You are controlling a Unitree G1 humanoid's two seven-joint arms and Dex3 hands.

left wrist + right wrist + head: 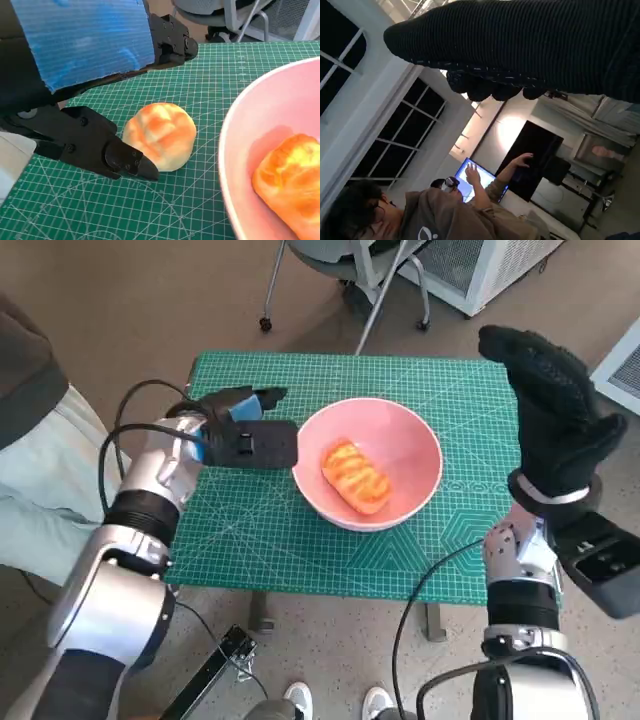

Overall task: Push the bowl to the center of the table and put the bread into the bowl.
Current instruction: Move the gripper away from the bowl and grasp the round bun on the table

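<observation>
Rising near the table's (300,560) right edge, the right hand (555,420) is lifted, fingers extended and holding nothing. The pink bowl (400,435) sits about mid-table with one bread (356,478) inside. Only the left wrist view reveals a second bread (159,136) on the mat just outside the bowl, lying between the left hand's (240,435) parted, released fingers (125,159). The right wrist view shows a person (445,210) beyond.
</observation>
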